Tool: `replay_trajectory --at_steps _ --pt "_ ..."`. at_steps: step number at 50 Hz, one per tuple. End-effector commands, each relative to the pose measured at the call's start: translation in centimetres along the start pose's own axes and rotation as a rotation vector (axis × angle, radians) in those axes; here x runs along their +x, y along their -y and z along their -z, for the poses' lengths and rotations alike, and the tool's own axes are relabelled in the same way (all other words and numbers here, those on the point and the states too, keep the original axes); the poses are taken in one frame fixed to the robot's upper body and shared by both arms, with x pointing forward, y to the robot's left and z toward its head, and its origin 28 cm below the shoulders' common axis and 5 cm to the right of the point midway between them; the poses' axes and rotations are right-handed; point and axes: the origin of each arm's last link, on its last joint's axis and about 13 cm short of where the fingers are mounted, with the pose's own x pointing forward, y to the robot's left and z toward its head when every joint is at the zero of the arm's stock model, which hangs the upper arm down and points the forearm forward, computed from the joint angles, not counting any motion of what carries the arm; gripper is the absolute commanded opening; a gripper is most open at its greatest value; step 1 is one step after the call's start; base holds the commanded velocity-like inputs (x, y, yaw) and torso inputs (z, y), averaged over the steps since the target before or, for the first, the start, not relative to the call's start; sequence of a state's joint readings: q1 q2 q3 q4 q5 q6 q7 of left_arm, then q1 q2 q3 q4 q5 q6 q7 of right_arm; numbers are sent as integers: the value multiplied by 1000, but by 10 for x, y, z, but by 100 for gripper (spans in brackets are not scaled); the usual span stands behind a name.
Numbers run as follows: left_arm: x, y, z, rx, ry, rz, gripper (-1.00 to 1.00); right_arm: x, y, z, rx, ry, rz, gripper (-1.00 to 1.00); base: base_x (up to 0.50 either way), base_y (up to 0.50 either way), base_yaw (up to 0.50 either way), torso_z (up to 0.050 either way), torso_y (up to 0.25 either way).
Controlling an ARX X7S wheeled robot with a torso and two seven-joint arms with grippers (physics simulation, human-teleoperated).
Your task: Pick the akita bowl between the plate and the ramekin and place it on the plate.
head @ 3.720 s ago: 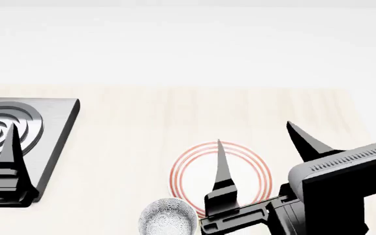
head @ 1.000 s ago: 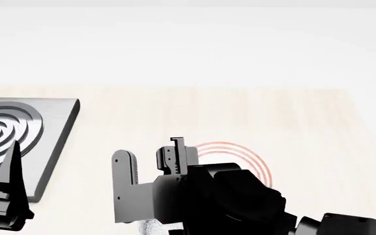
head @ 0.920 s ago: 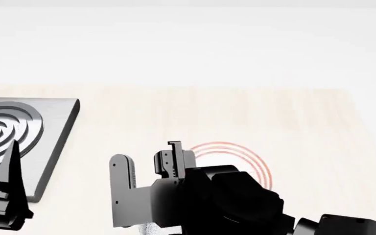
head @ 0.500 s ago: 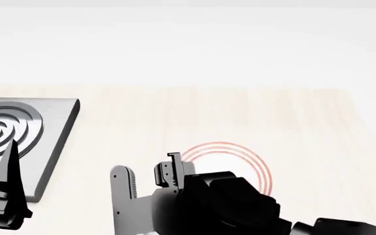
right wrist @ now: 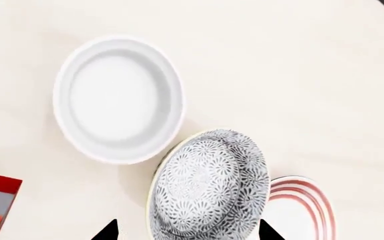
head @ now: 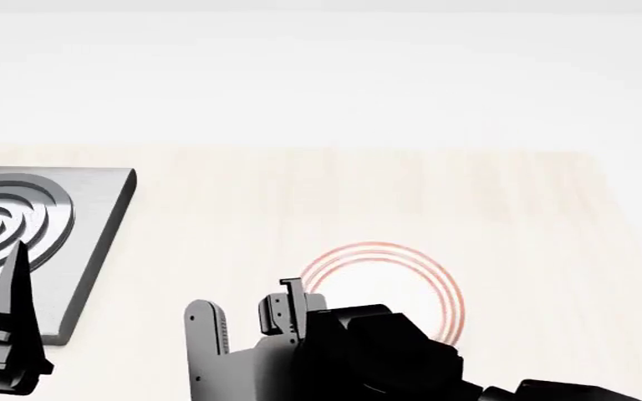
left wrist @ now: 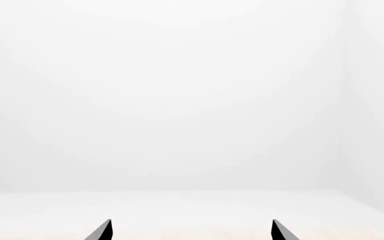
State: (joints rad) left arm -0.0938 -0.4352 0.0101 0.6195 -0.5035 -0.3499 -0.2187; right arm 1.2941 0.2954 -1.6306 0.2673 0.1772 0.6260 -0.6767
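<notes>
The akita bowl (right wrist: 209,185) is sitting on the pale wooden bench (right wrist: 299,75), wedged between the ramekin (right wrist: 117,99) and the plate (right wrist: 302,210) — its rim seems to be touching the ramekin's. The right tool (right wrist: 186,231) is hanging just above the bowl, tips standing apart on either side of it, gripping nothing. The left tool (left wrist: 190,230) is also spread wide, pointing at a blank wall. A grey ringed burner plate (head: 43,225) is lying well off — toward the left side.
</notes>
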Motion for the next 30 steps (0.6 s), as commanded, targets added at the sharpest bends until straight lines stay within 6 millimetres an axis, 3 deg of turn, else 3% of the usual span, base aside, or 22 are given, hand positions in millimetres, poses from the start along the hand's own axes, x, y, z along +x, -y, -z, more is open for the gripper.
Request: replay_trajectory --at_steps 1,30 --pt "0 -1 1 1 1 -6 100 8 0 0 2 -4 -6 100 0 0 0 0 0" --pt "1 -2 0 13 11 -12 100 28 -7 1 -2 -5 -53 100 0 0 0 0 0"
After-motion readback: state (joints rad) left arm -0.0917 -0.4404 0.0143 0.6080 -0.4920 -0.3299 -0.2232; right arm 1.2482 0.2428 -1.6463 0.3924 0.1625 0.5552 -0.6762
